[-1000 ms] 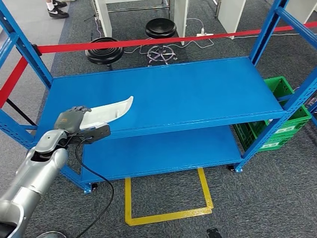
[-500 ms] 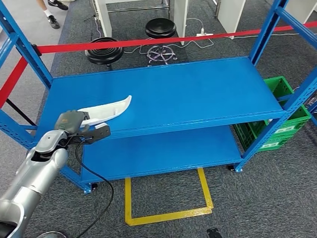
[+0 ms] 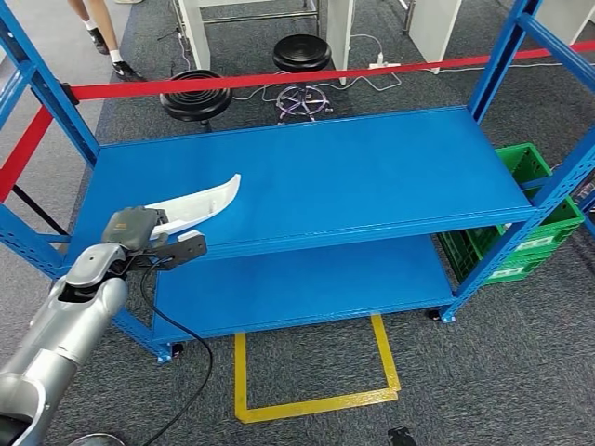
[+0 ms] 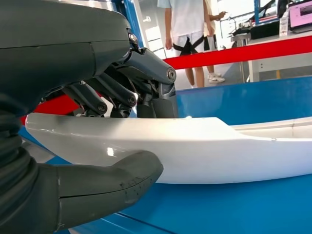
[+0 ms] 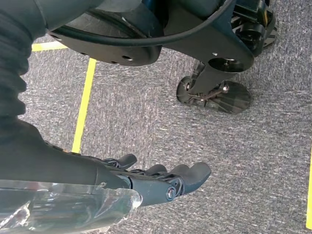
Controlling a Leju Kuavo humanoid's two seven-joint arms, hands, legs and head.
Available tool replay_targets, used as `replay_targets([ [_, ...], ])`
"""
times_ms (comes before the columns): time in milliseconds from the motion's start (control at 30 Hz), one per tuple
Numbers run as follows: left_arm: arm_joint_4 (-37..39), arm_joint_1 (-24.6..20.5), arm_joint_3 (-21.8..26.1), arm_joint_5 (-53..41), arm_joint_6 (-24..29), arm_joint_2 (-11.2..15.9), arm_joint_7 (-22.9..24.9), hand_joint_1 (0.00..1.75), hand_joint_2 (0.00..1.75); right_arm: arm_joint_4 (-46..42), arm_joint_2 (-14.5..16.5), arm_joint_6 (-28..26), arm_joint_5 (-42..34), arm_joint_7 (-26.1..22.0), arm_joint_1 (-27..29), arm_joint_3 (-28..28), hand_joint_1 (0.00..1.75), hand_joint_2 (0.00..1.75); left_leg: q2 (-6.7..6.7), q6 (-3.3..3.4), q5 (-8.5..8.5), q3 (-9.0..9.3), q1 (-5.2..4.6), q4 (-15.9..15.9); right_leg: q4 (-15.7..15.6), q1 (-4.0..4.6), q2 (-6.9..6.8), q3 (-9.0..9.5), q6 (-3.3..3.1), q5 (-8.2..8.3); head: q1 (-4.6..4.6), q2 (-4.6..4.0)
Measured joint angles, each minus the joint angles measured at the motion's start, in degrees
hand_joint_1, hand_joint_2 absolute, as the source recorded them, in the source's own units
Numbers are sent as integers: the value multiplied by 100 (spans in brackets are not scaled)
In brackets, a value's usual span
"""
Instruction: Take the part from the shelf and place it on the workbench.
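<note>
— Since a second ago, the white part (image 3: 198, 203) is swinging slightly, tip moving left and toward the shelf's (image 3: 350, 177) back edge.

— Left robot hand (image 3: 132, 227) is clamping its near end, thumb under, fingers over. Keep it level while withdrawing. Right robot hand (image 5: 162, 178) is hanging loose, holding nothing.

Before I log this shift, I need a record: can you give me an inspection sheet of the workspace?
Surface: blue shelf, upper deck bare apart from the part.
Job's things: white part, curved, gripped at one end.
Clutter: nothing seen on the shelf.
Hands: left hand holds the part; right hand hangs over carpet, fingers apart.
Cables: black cable trailing from the left arm.
Surroundings: red tape, stools, green crate, a person's legs.
</note>
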Motion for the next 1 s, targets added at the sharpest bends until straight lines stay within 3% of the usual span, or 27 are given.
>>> replay_targets([
  [400,-22,91,67,47,182,-21,-137,175,175,0,7,4,39,-10,2,-74,0,175,0,8,2,-4,-5,3,-2,-5,-2,-1,2,1,0,0],
  [633,-485,392,71,-6,354,-74,-138,175,175,0,26,43,36,-78,13,-115,0,175,0,43,-22,-21,-21,36,-3,-23,-2,-4,16,-1,-2,0],
  [800,-1079,693,45,-89,420,-102,-139,175,175,0,28,174,20,-263,39,-187,0,175,0,109,-66,-59,-42,106,-4,-43,-2,-4,75,-11,-1,0],
  [933,-1529,873,29,-138,440,-112,-149,175,175,0,28,274,7,-414,55,-233,0,175,7,203,-30,-73,-54,117,-34,-63,0,14,169,19,-2,0],
  [1000,-1725,931,16,-157,452,-127,-169,175,175,0,28,321,-9,-468,68,-255,0,175,27,266,35,-57,-25,29,121,-46,-17,-52,198,-171,10,0],
])
